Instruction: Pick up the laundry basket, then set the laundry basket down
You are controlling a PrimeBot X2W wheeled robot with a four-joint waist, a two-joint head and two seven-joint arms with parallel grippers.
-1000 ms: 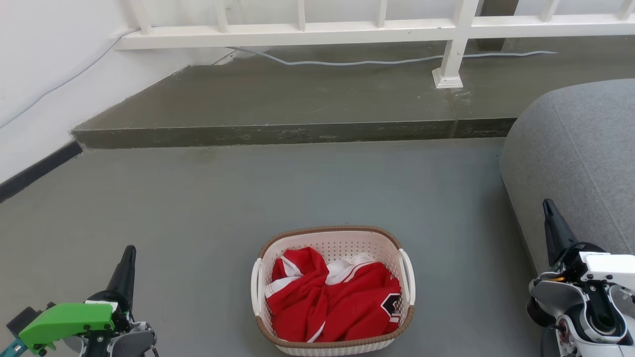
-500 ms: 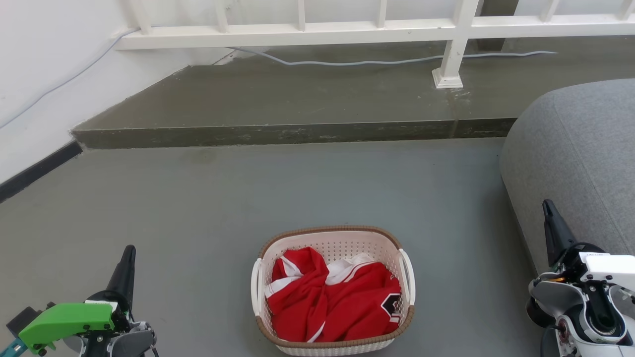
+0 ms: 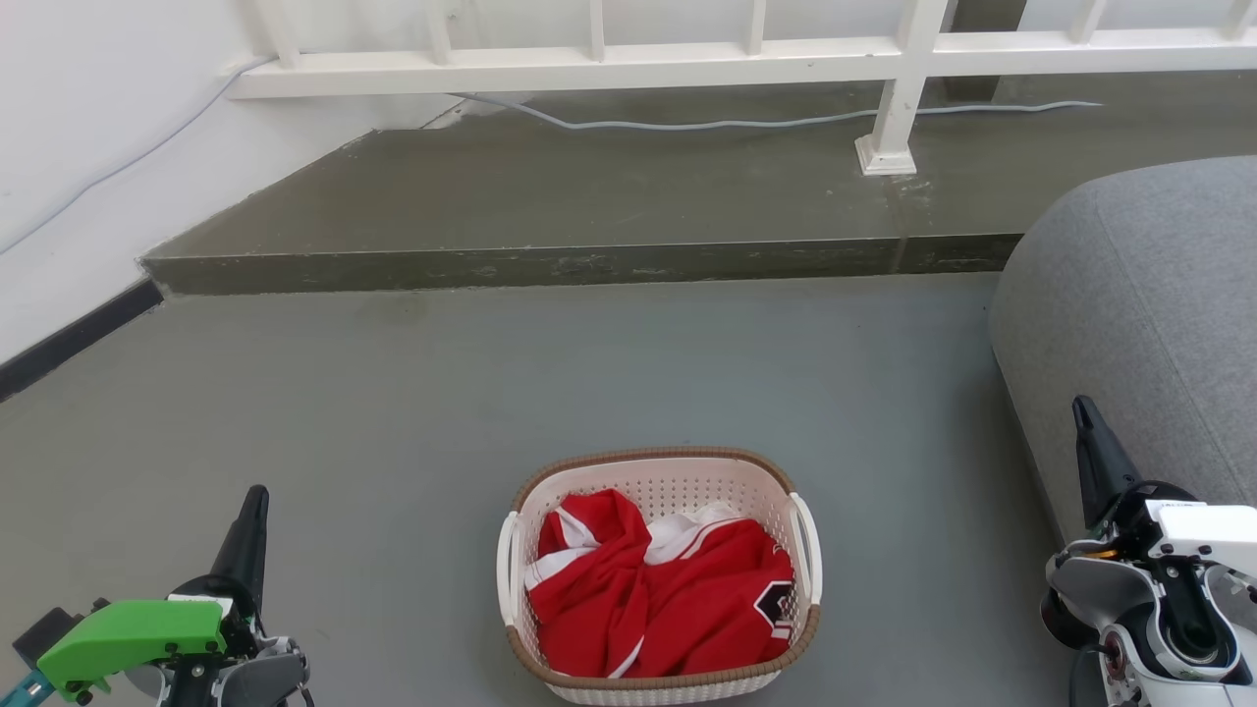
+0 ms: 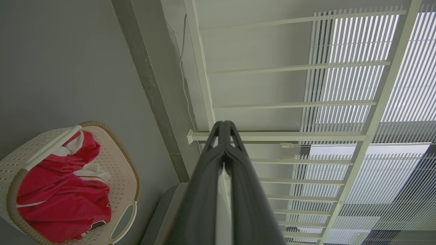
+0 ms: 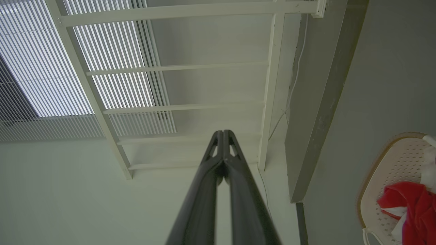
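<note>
The laundry basket [image 3: 678,479], cream-white with a brown rim and white side handles, stands on the grey floor at the bottom centre of the head view, holding a red and white garment [image 3: 658,589]. My left gripper [image 3: 254,499] is at the lower left, well clear of the basket, fingers pressed together. My right gripper [image 3: 1083,410] is at the lower right beside the grey sofa, also shut and empty. The left wrist view shows the basket [image 4: 20,158] at lower left and the shut gripper [image 4: 224,126]. The right wrist view catches the basket [image 5: 391,170] at its right edge beyond the shut gripper [image 5: 223,134].
A raised dark step [image 3: 550,265] crosses the floor behind the basket. A white railing [image 3: 628,64] and a grey cable [image 3: 707,124] lie beyond it. A grey sofa [image 3: 1139,324] fills the right side. A white wall [image 3: 79,147] with a dark skirting runs along the left.
</note>
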